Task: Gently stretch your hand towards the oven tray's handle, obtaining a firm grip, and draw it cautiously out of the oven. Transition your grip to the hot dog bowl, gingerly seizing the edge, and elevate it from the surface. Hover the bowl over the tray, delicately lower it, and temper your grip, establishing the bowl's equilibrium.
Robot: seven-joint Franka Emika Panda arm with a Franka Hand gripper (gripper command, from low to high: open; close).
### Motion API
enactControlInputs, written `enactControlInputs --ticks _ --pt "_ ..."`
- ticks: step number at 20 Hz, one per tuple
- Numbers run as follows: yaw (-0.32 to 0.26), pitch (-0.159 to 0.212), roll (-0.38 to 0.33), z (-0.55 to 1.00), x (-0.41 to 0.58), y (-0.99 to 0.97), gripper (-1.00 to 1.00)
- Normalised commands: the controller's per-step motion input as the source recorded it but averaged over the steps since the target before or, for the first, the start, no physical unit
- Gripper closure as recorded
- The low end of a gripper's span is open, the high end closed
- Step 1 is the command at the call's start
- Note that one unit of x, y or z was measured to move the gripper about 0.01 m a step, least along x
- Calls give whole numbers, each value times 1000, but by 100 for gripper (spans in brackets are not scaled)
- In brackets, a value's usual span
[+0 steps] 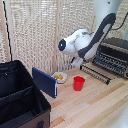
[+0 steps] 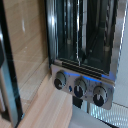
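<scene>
The black and silver oven [image 1: 114, 52] stands at the exterior view's right, its door [image 1: 96, 73] dropped open toward the table's middle. A dark slatted oven tray [image 1: 107, 61] shows in its mouth. My gripper [image 1: 77, 63] hangs beside the door's free end, and its fingers are too blurred to read. The hot dog bowl [image 1: 59, 77], white with orange food, sits on the table to the exterior view's left of the gripper. In the wrist view the oven [image 2: 82, 40] fills the frame, with three knobs [image 2: 80, 89] along its panel and thin rack lines inside. No fingers show clearly there.
A red cup [image 1: 79, 83] stands between the bowl and the oven door. A large black fabric case [image 1: 20, 97] with a blue flap [image 1: 45, 82] lies open at the exterior view's left, close to the bowl. A slatted screen backs the wooden table [image 1: 95, 105].
</scene>
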Motion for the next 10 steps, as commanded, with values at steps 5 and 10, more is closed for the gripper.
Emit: enactControlInputs --ticks 5,10 --pt "-6 0 -36 -70 193 -733 -100" --pt "-24 0 0 -78 232 -717 -100"
